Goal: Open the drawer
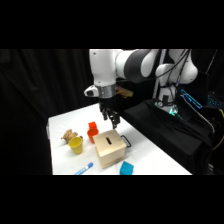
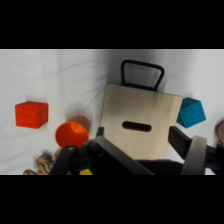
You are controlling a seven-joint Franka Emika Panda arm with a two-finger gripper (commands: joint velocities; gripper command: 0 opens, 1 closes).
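The light-wood box [image 1: 111,146] stands mid-table, its slotted top [image 2: 137,125] filling the middle of the wrist view. The drawer's black loop handle [image 2: 142,75] juts from the box's far edge in that view and toward the right in the side view [image 1: 125,141]. It sits close against the box, and no reddish inside shows. My gripper [image 1: 114,120] hangs well above the box. It is open [image 2: 140,137], with one dark finger [image 2: 179,139] to the right of the slot and the other to the left, nothing between them.
A blue block [image 2: 190,112] lies right of the box, near the front edge [image 1: 126,168]. A red-orange block [image 2: 31,114] and an orange round cup [image 2: 71,134] lie on the left. A yellow cup [image 1: 76,145], a tan object [image 1: 69,135] and a blue marker [image 1: 85,168] also lie on the table.
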